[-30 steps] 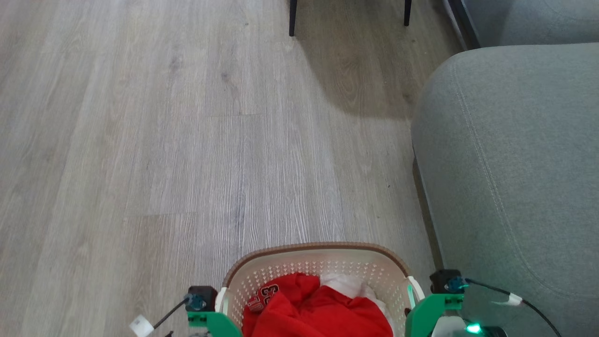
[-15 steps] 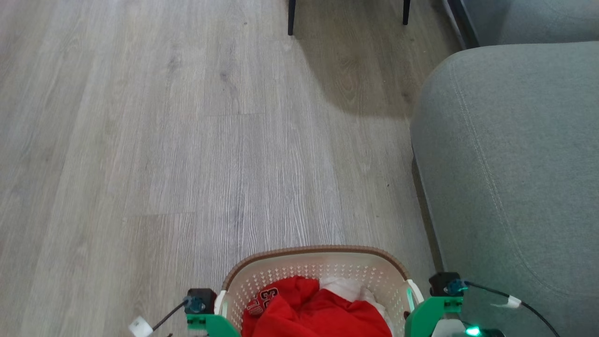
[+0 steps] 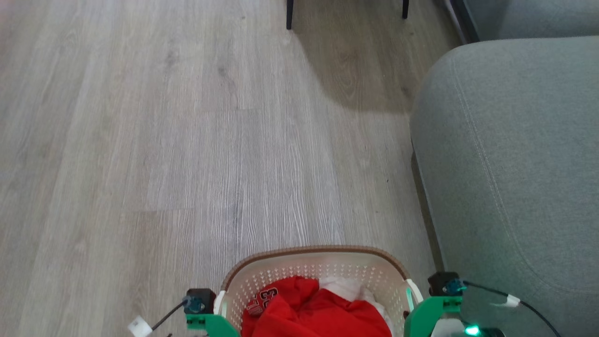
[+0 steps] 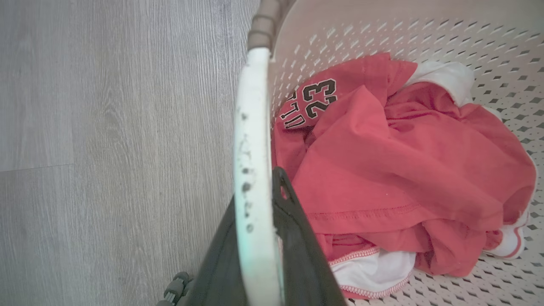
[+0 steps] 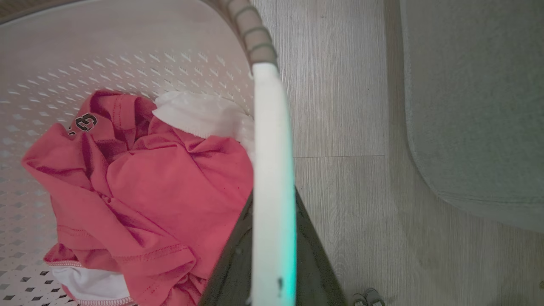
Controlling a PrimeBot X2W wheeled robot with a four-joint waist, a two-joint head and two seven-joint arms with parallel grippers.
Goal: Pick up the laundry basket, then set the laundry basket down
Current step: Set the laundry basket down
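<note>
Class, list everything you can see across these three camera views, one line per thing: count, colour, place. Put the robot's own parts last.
laundry basket: one, cream-white with brown rim, bottom centre of the head view
handles: two, white, one on each side of the basket
red garment: one, red, printed 23, inside the basket
white cloth: at least one, white, in the basket beside the red garment
sofa: one, grey, right of the basket
furniture legs: two, dark, top edge of the head view
floor: one, pale grey wood, under everything
left gripper: one, dark fingers, closed on the left handle
right gripper: one, dark fingers, closed on the right handle
</note>
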